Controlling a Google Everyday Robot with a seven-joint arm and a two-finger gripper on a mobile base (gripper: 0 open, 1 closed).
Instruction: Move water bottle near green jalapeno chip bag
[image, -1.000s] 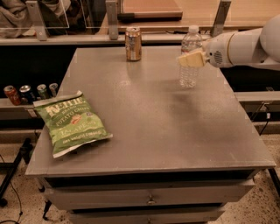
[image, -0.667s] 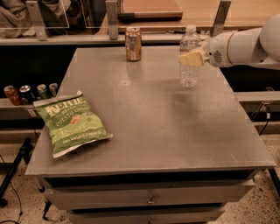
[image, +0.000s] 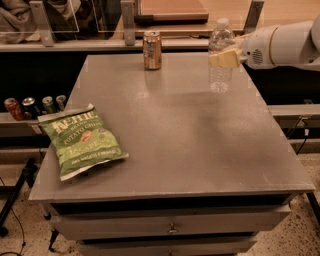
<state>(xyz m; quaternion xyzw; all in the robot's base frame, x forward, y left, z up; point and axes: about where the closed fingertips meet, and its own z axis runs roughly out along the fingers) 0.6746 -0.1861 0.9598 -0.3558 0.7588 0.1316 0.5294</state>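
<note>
The water bottle, clear with a white cap, stands upright at the table's far right, its base just above the grey top. My gripper comes in from the right, and its cream fingers are shut on the bottle at its upper body. The green jalapeno chip bag lies flat at the table's front left corner, far from the bottle and gripper.
A gold-brown drink can stands at the far edge of the grey table, left of the bottle. Several cans sit on a low shelf to the left. Drawers are below the tabletop. A counter runs behind.
The bottle, held in my gripper, has risen a little off the table and shifted slightly right. The chip bag and the can have not moved.
</note>
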